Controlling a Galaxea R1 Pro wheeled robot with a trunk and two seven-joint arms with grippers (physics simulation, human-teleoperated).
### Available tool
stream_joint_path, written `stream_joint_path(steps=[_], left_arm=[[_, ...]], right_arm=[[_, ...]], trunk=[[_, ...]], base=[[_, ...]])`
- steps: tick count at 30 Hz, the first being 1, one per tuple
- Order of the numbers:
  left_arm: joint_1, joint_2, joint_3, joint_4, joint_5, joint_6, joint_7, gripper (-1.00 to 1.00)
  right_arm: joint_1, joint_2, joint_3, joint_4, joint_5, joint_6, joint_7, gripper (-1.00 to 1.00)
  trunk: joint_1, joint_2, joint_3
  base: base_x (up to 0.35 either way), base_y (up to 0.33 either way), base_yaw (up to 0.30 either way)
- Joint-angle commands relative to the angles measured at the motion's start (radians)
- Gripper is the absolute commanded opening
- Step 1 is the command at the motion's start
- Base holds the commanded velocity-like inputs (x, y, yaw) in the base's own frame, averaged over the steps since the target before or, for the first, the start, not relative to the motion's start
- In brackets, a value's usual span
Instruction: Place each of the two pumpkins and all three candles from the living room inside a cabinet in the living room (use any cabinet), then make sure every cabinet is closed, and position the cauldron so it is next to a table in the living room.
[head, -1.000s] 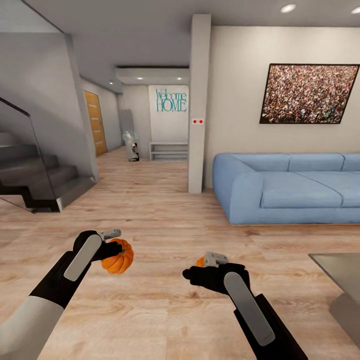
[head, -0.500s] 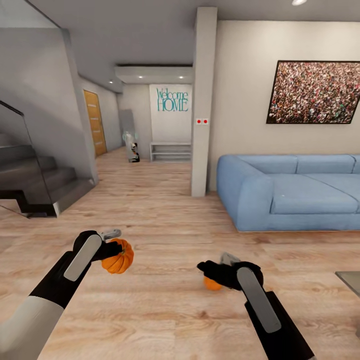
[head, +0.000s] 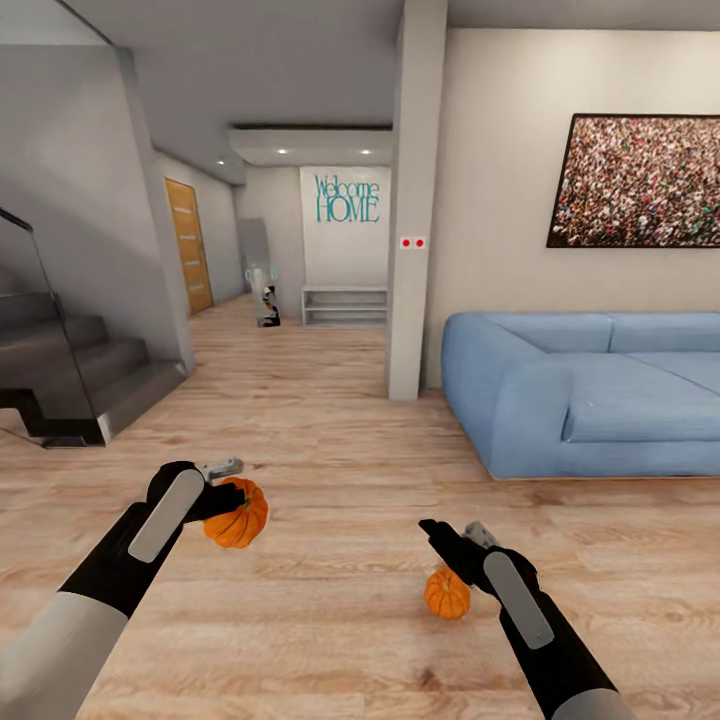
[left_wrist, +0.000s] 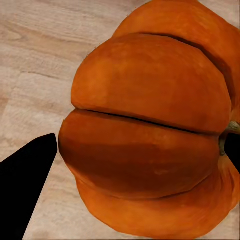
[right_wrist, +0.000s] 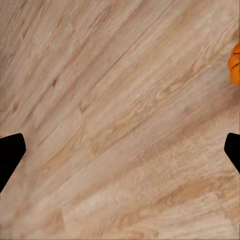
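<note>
At the left edge of the head view, grey stairs (head: 70, 370) climb out of frame behind a glass panel. Lower left, your left gripper (head: 228, 490) is clenched around one pumpkin (head: 237, 513), carried above the wood floor (head: 330, 440); the left wrist view has its ribbed orange side pressed between the two dark fingertips (left_wrist: 25, 185), so that grasp looks sound. Keep it clenched while you drive.

Centre frame, down the hallway past the pillar (head: 415, 200), teal lettering on the far wall reads "Welcome HOME" (head: 347, 200). No other writing can be read.

Lower right, the second pumpkin (head: 447, 593) sits just under your right gripper (head: 452, 535), not between its fingers. The right wrist view shows the fingertips spread wide with bare floorboards between them and only a sliver of orange at the frame's edge (right_wrist: 235, 62), so that gripper is released and holds nothing. I cannot tell whether this pumpkin rests on the floor or is in the air.

My advice: before moving on, let it settle, then swing the wrist until the pumpkin sits centred between the fingers, come down over its widest ribs, and close firmly; a round body may slip from a shallow pinch.

Right of frame stands a blue sofa (head: 600, 390) beneath a speckled picture (head: 635, 180). The cabinet is not in sight, so expect to turn the base afterwards.
</note>
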Motion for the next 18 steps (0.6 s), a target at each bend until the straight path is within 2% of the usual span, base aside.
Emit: stream_joint_path(steps=[1,3,5,7,11,13,14,15,16,18], left_arm=[[-0.001,0.001,-0.003,-0.001,0.007,0.000,0.011,-1.00],[-0.001,0.001,-0.004,-0.001,0.008,0.000,0.011,-1.00],[-0.001,0.001,-0.005,-0.001,0.010,0.000,0.006,-1.00],[-0.001,0.001,-0.005,-0.001,0.010,0.000,-0.003,-1.00],[-0.001,0.001,-0.004,-0.001,0.011,0.000,-0.017,-1.00],[-0.001,0.001,-0.005,-0.001,0.011,0.000,-0.022,-1.00],[-0.001,0.001,-0.005,-0.001,0.011,0.001,-0.023,-1.00],[-0.001,0.001,-0.005,-0.001,0.011,0.001,-0.024,-1.00],[-0.001,0.001,-0.005,-0.001,0.010,0.000,-0.025,-1.00],[-0.001,0.001,-0.005,-0.001,0.009,0.000,-0.025,-1.00]], right_arm=[[-0.001,0.001,0.004,0.001,-0.008,-0.002,-0.001,1.00],[-0.001,0.005,0.027,0.007,0.004,-0.012,0.013,1.00],[-0.002,0.007,0.068,0.012,0.048,-0.060,0.021,1.00],[-0.002,0.008,0.083,0.013,0.066,-0.092,0.022,1.00],[-0.003,0.010,0.088,0.015,0.062,-0.109,0.017,1.00],[-0.003,0.008,0.069,0.021,0.004,-0.112,0.015,1.00],[-0.003,0.005,0.045,0.037,-0.053,-0.112,0.015,1.00],[-0.003,0.003,0.034,0.049,-0.082,-0.112,0.015,1.00],[-0.004,-0.003,0.014,0.080,-0.135,-0.109,0.015,1.00],[-0.015,-0.018,-0.003,0.129,-0.191,-0.092,0.015,1.00]], trunk=[[0.000,-0.001,-0.001],[0.000,-0.001,-0.001],[0.000,-0.001,-0.001],[0.000,-0.001,-0.001],[0.000,-0.001,-0.001],[0.000,-0.001,-0.001],[0.000,-0.001,-0.001],[0.000,-0.001,-0.001],[0.000,-0.001,-0.001],[0.000,-0.001,-0.001]], base=[[0.333,0.024,0.000],[0.334,0.013,0.000],[0.335,0.006,0.000],[0.336,0.003,0.000],[0.336,0.001,0.000],[0.336,0.000,0.000],[0.336,0.000,0.000],[0.336,-0.005,0.000],[0.328,-0.031,0.000],[0.284,-0.052,0.000]])
